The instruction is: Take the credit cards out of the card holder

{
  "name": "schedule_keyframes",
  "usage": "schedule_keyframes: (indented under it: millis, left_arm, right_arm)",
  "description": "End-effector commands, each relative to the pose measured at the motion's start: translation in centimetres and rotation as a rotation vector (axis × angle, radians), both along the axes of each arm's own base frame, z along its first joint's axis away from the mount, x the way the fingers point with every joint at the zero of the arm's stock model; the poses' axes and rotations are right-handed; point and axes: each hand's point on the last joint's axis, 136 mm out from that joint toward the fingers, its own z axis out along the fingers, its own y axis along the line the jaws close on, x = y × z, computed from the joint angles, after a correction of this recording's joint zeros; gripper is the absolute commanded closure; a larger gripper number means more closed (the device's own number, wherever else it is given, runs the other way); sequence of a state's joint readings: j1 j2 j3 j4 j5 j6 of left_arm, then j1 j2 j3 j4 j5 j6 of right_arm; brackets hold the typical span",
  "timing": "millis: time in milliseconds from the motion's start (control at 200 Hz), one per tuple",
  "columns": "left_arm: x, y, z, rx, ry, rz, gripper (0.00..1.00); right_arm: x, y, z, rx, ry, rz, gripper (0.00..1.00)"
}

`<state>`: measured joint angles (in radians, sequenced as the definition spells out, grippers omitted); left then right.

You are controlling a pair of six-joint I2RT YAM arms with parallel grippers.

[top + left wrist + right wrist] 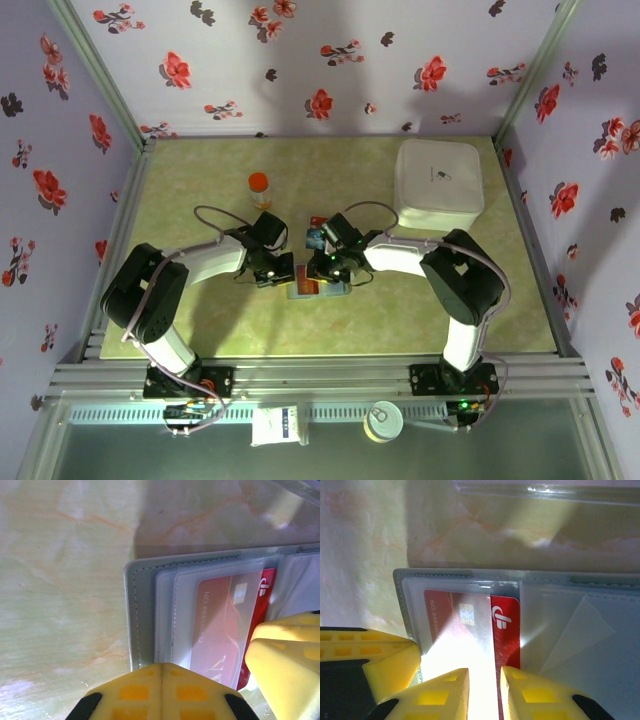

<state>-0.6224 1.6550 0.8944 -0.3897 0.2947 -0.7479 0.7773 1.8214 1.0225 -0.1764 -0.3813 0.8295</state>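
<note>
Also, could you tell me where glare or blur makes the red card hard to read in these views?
Right wrist: white glare washes out the lower red card, chip and logo stay sharp; left wrist: it looks hazy through its milky sleeve; top external: evenly lit, but the card holder is tiny.

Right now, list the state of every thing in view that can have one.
card holder: open, lying flat on the table
red card: still partly inside a clear sleeve, one end exposed
left gripper: shut, tips at the holder's edge
right gripper: narrowly open over the red card
orange-capped bottle: upright, capped
white box: lid closed
</note>
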Motion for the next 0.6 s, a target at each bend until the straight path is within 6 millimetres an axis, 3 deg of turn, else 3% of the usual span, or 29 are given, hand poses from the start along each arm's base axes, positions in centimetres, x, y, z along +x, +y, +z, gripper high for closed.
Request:
schedule_keyframes:
  millis: [0,245,595]
  left_arm:
    - [-0.2,0.7,0.4,0.02,0.0,-0.004,1.0]
    - [0.1,-1.1,1.9,-0.036,-0.018,-0.031,1.0]
    - [-0.3,-2.0,0.5,-0.045,0.017,-0.046,1.0]
  right_arm:
    - [0.1,-0.2,1.4,-0.013,-0.045,0.012,0.76]
    - [0.3,-0.7,2.2,-0.017,-0.072,-0.002,0.76]
    - [0.0,-1.3,1.6,-0.039,-0.057,-0.012,0.73]
